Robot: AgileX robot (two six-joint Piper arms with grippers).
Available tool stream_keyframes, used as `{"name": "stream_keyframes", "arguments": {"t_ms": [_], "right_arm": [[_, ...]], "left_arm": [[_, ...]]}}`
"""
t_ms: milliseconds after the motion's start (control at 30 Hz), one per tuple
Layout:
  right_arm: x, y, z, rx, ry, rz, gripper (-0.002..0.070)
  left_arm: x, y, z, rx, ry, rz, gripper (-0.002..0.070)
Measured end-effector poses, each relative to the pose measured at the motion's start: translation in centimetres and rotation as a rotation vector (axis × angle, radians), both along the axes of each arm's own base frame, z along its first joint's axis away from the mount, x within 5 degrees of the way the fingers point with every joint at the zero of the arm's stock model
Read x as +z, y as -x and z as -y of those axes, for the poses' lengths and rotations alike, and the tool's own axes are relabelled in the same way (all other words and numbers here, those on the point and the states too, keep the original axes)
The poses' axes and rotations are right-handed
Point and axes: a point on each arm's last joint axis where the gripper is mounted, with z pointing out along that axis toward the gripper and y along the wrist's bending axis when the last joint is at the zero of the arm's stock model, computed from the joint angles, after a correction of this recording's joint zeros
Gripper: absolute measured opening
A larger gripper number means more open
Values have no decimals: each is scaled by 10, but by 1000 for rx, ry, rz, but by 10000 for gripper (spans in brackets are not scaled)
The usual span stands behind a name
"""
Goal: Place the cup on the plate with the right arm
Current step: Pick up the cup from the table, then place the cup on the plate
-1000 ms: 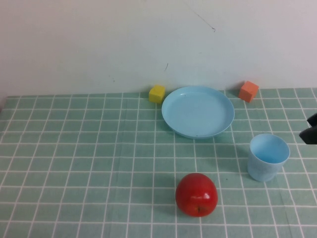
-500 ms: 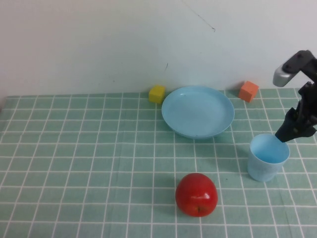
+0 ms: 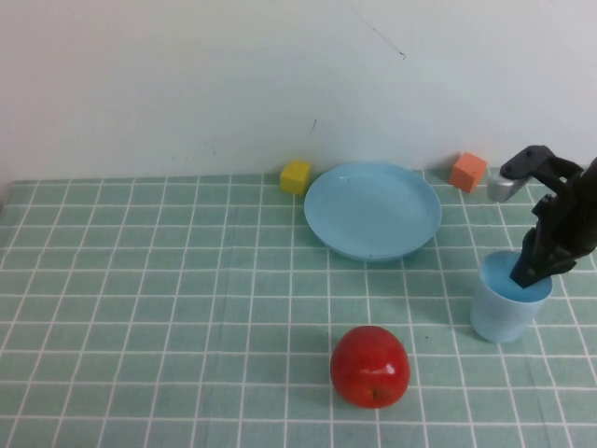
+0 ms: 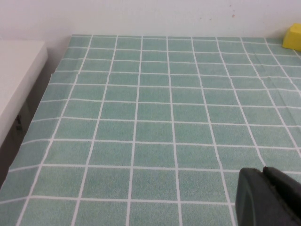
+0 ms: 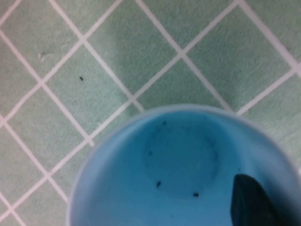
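Observation:
The light blue cup [image 3: 504, 313] stands upright on the green checked cloth at the right. The light blue plate [image 3: 373, 210] lies empty at the back middle, left of the cup and apart from it. My right gripper [image 3: 534, 271] is at the cup's rim on its right side, nearly shut. In the right wrist view one dark fingertip [image 5: 251, 200] is inside the cup [image 5: 178, 160], a little off its wall; the other finger is out of view. My left gripper [image 4: 264, 190] is shut and empty over bare cloth at the far left; it does not show in the high view.
A red apple [image 3: 369, 366] sits at the front, left of the cup. A yellow cube [image 3: 296, 175] and an orange cube [image 3: 468, 172] flank the plate by the back wall. The table's left edge [image 4: 47, 89] shows in the left wrist view.
My right arm came in from the right edge and lowered onto the cup, so a finger now dips inside its rim. The cup has shifted slightly right; the plate and apple have not moved.

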Motion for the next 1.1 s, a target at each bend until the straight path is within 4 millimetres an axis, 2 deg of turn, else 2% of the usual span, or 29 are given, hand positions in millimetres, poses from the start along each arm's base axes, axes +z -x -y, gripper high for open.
{"name": "stream_keyframes", "arguments": {"t_ms": [67,133,367,500,667,767,967,1100], "right_arm": [[8,-7,-1,10,-3,32,46],[21,-17,-2,15,-8,82,25],[68,-58,-13,18,-92,251,21],[78,-79,-31,58,-114,319,21],[59,-99,-68,107,-134,364,20],[45,-108,-81,105,-143,396,20],[21,-119,-85,77,-154,411,20],[16,-120,-88,78,-161,411,20]], "left_arm": [[0,0,0,0,0,0,-3],[0,0,0,0,0,0,-3],[0,0,0,0,0,0,-3],[0,0,0,0,0,0,-3],[0,0,0,0,0,0,-3],[0,0,0,0,0,0,-3],[0,0,0,0,0,0,-3],[0,0,0,0,0,0,-3]]}}
